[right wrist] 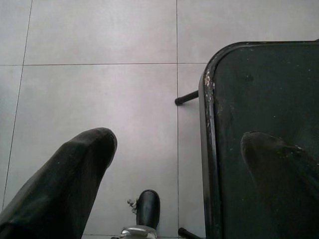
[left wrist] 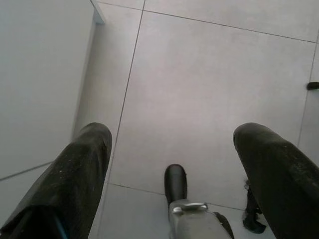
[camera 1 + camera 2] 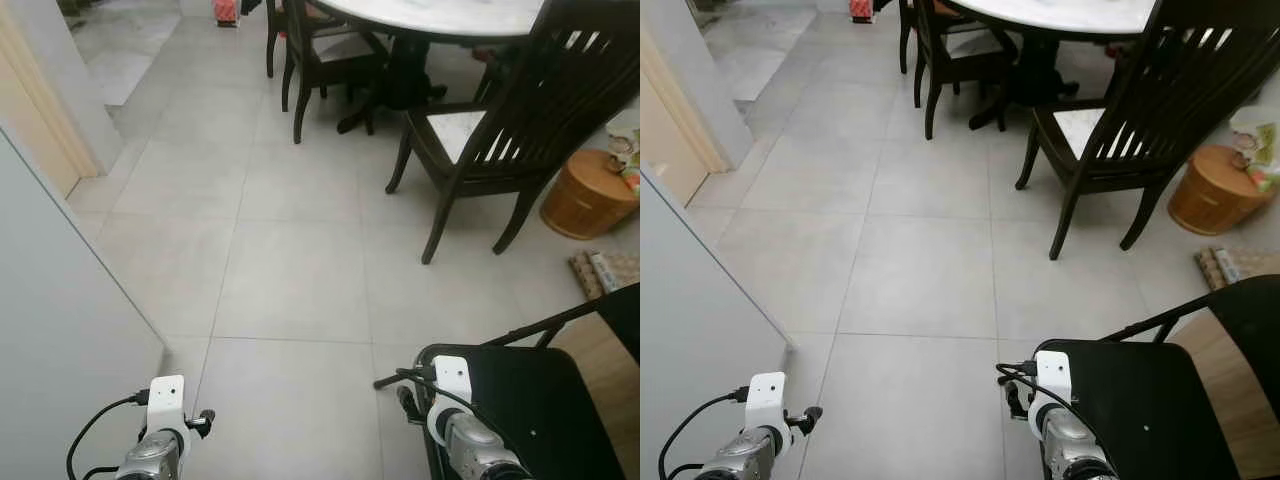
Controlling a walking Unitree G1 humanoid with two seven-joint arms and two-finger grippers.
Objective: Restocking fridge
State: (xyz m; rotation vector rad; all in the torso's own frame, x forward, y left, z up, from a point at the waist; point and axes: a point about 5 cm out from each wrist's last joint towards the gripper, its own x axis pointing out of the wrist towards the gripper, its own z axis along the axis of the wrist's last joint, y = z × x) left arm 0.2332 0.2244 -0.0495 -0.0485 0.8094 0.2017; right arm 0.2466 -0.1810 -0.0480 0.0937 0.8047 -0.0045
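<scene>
Head views: a grey tiled floor [image 3: 300,270] runs ahead of the robot. At the far end stands a round white-topped table [image 3: 440,15] on a dark pedestal, with dark wooden chairs [image 3: 490,130] drawn up around it — the nearest one, slat-backed with a pale seat, is angled away from the camera. To the right of that chair sits a round wooden tub [image 3: 585,195], and nearer the robot a woven mat [image 3: 605,270] lies on the tiles. A pale flat panel [image 3: 60,340] fills the lower left; whether it is a fridge door cannot be told, and the task's goods cannot be made out in these frames.

Arms: both silver wrists enter at the lower edge, each carrying a white camera block. The left gripper [image 2: 172,149] hangs low above bare tile, just beside the panel's corner. Its two black fingers [image 2: 82,164] are spread wide with nothing between them.

The right gripper [image 1: 184,159] hangs over the edge of a black seat [image 1: 259,99] with a thin dark metal frame. One finger [image 1: 75,169] is over the floor, the other over the seat — parted, holding nothing. Whether the far finger touches the seat cannot be told.
</scene>
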